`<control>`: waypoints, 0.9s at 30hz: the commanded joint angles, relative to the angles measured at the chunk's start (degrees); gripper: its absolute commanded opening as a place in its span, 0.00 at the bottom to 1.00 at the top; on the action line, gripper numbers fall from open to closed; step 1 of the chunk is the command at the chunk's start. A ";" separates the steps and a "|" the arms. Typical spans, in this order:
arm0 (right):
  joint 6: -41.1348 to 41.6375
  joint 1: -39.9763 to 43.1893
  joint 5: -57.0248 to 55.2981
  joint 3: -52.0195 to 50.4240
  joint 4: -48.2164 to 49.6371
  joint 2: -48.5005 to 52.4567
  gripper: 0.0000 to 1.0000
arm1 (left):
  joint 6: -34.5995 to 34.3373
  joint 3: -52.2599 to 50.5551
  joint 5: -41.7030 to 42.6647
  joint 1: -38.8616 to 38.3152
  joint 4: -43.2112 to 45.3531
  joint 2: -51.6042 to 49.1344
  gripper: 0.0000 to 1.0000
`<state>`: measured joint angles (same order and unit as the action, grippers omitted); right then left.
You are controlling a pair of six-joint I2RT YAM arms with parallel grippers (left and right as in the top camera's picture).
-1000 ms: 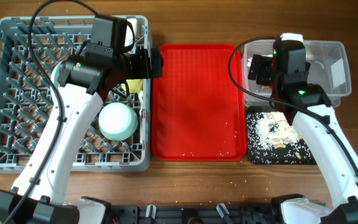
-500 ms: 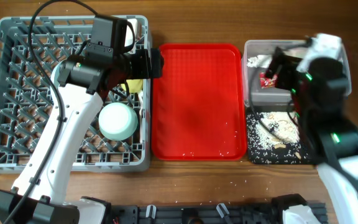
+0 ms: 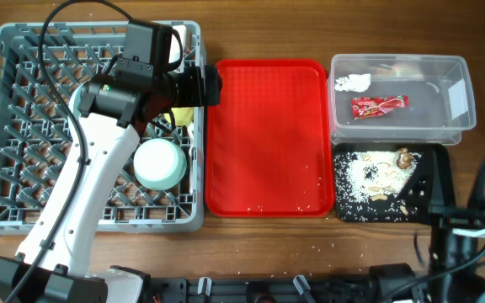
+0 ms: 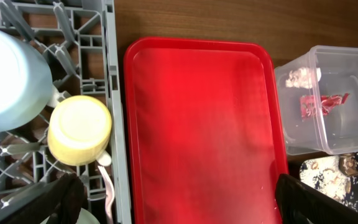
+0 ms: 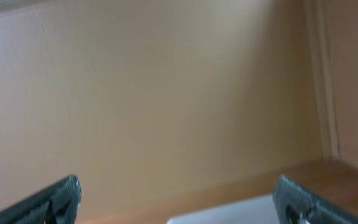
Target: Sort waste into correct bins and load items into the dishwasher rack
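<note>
The grey dishwasher rack [image 3: 7, 126] fills the left side. A mint bowl [image 3: 159, 162] and the yellow cup [image 3: 183, 115] stand in it near its right wall. The left wrist view shows the cup [image 4: 79, 129], a pale blue round dish [image 4: 8, 78] and a white utensil handle [image 4: 109, 186]. My left gripper [image 3: 209, 86] [image 4: 179, 205] hangs open and empty over the rack's right edge. The clear tub [image 3: 445, 126] holds the white napkin [image 3: 352, 82] and red wrapper [image 3: 379, 104]. Rice scraps [image 3: 367, 172] lie in the black tray [image 3: 432, 181]. My right gripper [image 5: 179, 202] is open, facing a wall.
The red serving tray [image 3: 268, 135] lies between the rack and the bins, with a few rice grains near its front right corner. Loose grains dot the wooden table [image 3: 310, 244] in front. The right arm [image 3: 470, 240] sits pulled back at the bottom right corner.
My right arm has drawn back from over the clear tub to the bottom right corner, uncovering the wrapper and napkin in the tub. The left arm has not moved.
</note>
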<state>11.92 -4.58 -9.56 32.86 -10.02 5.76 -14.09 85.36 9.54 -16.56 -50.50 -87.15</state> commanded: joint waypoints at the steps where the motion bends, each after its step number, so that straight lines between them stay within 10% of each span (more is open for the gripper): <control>1: 0.13 4.74 12.70 -11.85 14.38 -3.10 1.00 | -0.31 0.48 0.68 -0.11 0.15 0.13 1.00; 9: 2.47 5.55 13.38 -32.06 22.99 -5.60 1.00 | -0.31 0.48 0.68 -0.11 0.15 0.13 1.00; 13: 1.20 5.22 11.26 -32.61 10.21 -5.62 1.00 | -0.31 0.48 0.68 -0.11 0.15 0.13 1.00; 27: -1.03 5.20 13.46 -32.57 10.14 -5.49 1.00 | -0.31 0.48 0.68 -0.11 0.15 0.13 1.00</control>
<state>11.84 0.64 2.98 0.34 0.01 0.89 -14.09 85.36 9.54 -16.56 -50.50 -87.15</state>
